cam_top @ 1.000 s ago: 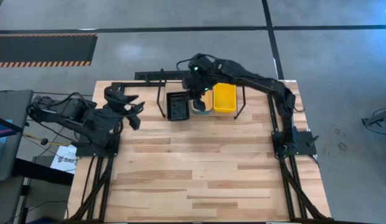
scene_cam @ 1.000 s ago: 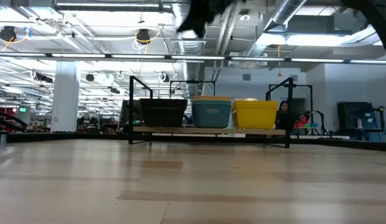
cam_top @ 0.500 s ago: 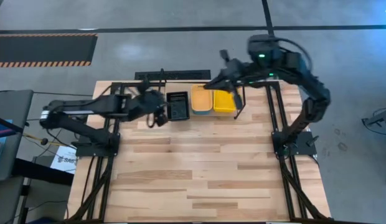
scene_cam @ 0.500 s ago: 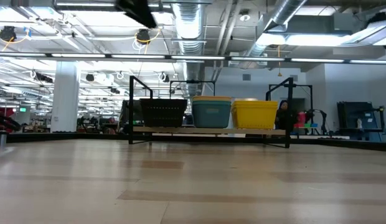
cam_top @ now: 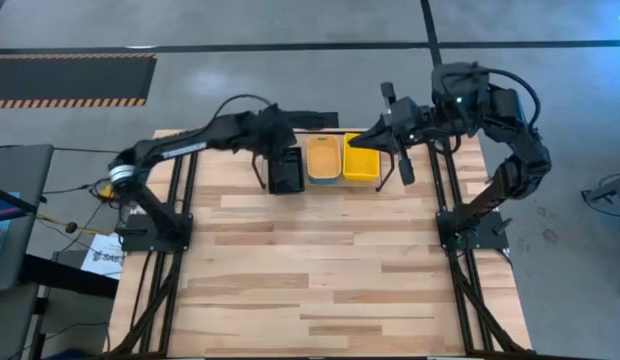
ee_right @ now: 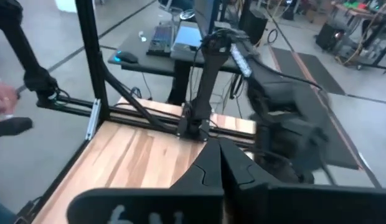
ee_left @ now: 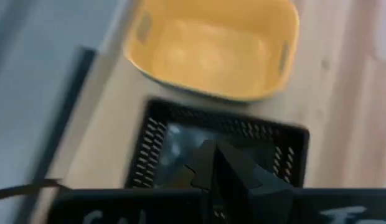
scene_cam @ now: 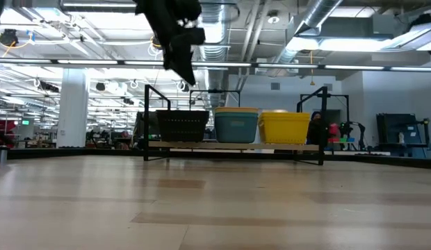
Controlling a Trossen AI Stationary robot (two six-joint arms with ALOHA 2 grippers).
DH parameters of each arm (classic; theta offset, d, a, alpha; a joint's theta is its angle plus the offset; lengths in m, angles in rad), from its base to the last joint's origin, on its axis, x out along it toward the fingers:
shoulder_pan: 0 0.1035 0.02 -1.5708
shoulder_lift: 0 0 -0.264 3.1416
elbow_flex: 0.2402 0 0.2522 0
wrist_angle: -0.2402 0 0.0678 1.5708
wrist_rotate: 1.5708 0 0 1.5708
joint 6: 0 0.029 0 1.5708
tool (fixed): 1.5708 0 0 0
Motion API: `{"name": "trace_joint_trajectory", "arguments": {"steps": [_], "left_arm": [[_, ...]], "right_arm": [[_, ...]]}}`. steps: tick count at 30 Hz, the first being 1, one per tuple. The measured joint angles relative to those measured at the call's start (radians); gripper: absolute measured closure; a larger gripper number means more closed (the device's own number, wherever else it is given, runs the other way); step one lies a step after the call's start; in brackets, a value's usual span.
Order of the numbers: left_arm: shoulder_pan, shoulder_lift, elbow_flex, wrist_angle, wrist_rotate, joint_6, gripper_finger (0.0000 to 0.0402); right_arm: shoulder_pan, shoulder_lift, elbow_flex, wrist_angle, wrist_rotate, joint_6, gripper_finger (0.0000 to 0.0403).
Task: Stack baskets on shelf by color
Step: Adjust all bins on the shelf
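Three stacks of baskets are seen in a row on the shelf [cam_top: 388, 170] at the far edge of the table [cam_top: 320, 270]: the black basket [cam_top: 285, 170] on the left, the teal-green basket [scene_cam: 236, 128] in the middle with a yellow-orange one [cam_top: 324, 158] nested in it, the yellow basket [cam_top: 361, 158] on the right. All are seated upright, sides nearly touching.

The baskets are judged light, thin-walled and a bit flexible; the mesh sides are likely grippy enough, the smooth rims slippery. A short-side rim would be the best place for a pinch, one finger inside.

The left gripper [ee_left: 221, 165] is held above the black basket, fingers closed together with nothing between them. The right gripper [ee_right: 221, 155] is raised beside the yellow basket's end of the shelf, fingers also together, empty.

No loose basket is visible on the table, so the stacking is judged about finished.
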Motion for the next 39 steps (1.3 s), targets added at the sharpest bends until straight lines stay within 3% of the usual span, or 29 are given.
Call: {"name": "trace_joint_trajectory", "arguments": {"steps": [3,14,24,33,39], "left_arm": [[0.039,0.078,0.058,-0.068,0.072,0.040,0.0401],[0.049,0.223,0.128,-0.226,0.034,0.155,0.0402],[0.096,0.242,0.127,-0.162,-0.042,0.165,0.0401],[0.105,0.242,0.127,-0.193,0.015,0.156,0.0401],[0.058,0.287,0.126,-0.214,-0.097,0.211,0.0401]], "right_arm": [[-0.004,0.001,0.000,-0.019,0.002,0.000,0.0402],[-0.004,0.000,0.000,-0.009,0.004,0.003,0.0402],[-0.004,0.001,0.000,-0.004,0.004,0.002,0.0402],[-0.004,0.001,0.000,0.001,0.004,0.000,0.0402],[-0.004,0.001,0.000,0.002,0.004,0.000,0.0402]]}}
